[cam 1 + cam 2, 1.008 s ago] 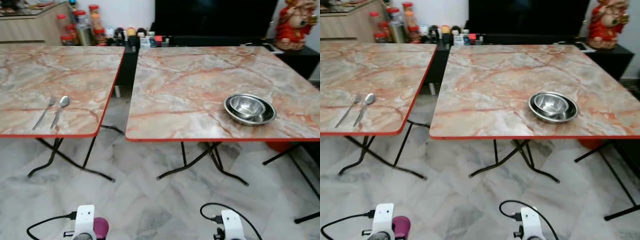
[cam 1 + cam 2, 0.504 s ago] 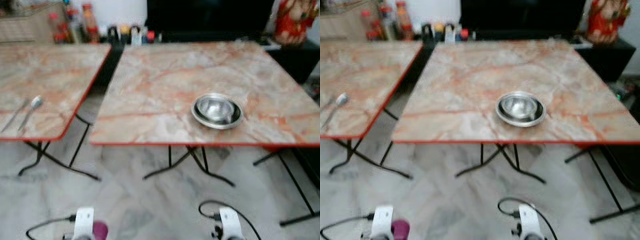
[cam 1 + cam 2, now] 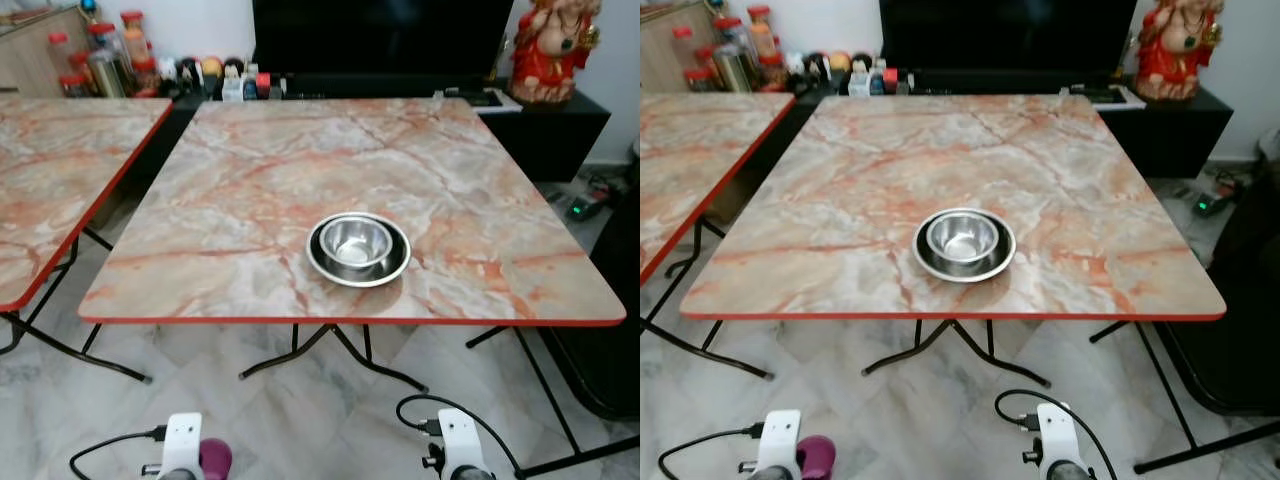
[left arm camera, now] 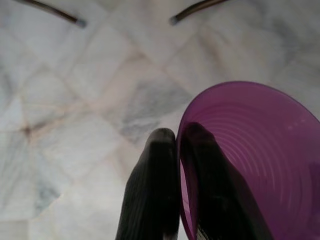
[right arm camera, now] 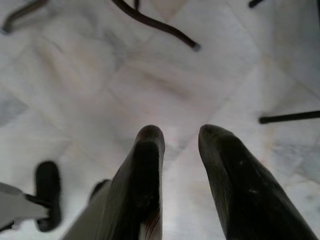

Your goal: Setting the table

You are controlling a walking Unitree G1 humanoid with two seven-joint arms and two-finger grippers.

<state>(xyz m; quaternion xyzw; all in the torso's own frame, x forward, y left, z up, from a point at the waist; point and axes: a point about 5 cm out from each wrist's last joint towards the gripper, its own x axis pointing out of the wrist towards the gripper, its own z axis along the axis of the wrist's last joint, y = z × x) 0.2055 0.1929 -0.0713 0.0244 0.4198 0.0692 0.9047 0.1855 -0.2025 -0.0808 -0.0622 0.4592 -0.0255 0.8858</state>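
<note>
A marble-patterned folding table (image 3: pixel 250 170) with a red edge stands in front of me. Near its front edge sit two nested steel bowls (image 3: pixel 358 247), the smaller inside the larger. My left gripper (image 4: pixel 179 145) hangs low over the floor, shut on the rim of a purple plastic cup (image 4: pixel 255 155), one finger inside and one outside; the cup (image 3: pixel 215 458) also peeks out by my left wrist. My right gripper (image 5: pixel 180 137) hangs over the tiled floor, open with nothing between its fingers.
A second marble table (image 3: pixel 50 170) stands to the left across a narrow gap. Behind are a black TV cabinet (image 3: pixel 540 130), jars and bottles (image 3: pixel 110 60), and a red statue (image 3: pixel 545 50). A dark object (image 3: pixel 610 330) sits at the right. Crossed metal table legs (image 3: pixel 330 355) stand below.
The camera has swung right: the bowl table now sits centred and the left table's fork and spoon have left the picture. Both arms still hang low.
</note>
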